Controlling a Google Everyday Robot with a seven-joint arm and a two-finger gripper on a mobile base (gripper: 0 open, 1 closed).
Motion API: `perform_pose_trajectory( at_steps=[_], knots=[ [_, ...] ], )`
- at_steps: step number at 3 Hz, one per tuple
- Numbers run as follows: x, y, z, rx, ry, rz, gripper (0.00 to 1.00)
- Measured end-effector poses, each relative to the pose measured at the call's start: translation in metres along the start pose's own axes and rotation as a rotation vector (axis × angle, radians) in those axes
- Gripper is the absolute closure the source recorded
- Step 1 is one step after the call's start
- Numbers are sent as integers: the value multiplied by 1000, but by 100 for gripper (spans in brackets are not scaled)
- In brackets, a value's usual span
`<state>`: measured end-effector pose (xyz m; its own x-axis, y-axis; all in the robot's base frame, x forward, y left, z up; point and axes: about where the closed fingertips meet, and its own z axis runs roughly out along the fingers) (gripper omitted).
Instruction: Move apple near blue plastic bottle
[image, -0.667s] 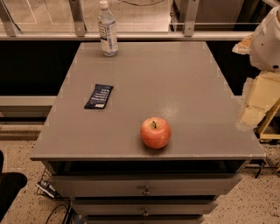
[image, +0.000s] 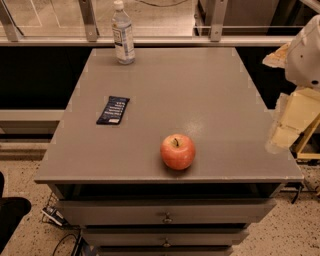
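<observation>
The red-orange apple (image: 177, 151) sits upright near the front edge of the grey table top (image: 200, 90), stem up. The blue plastic bottle (image: 122, 33), clear with a white cap and a blue-and-white label, stands at the table's far left corner, well away from the apple. My gripper (image: 291, 121) shows as a pale cream shape at the right edge of the view, beside the table's right side and well above its top, to the right of the apple and holding nothing that I can see. The white arm (image: 306, 52) is above it.
A flat dark blue snack wrapper (image: 113, 110) lies on the left half of the table. Drawers (image: 165, 212) are below the table's front edge. A metal railing (image: 150, 39) runs behind the table. Cables (image: 60, 220) lie on the floor at lower left.
</observation>
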<state>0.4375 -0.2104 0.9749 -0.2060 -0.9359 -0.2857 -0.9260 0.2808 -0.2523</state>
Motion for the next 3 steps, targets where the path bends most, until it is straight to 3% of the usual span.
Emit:
perform_pose_trajectory(
  at_steps=[1,3],
  knots=[
    [-8,13,41,-31,-245,67,0],
    [-60,30,79,-87,-595,117,0]
  ],
)
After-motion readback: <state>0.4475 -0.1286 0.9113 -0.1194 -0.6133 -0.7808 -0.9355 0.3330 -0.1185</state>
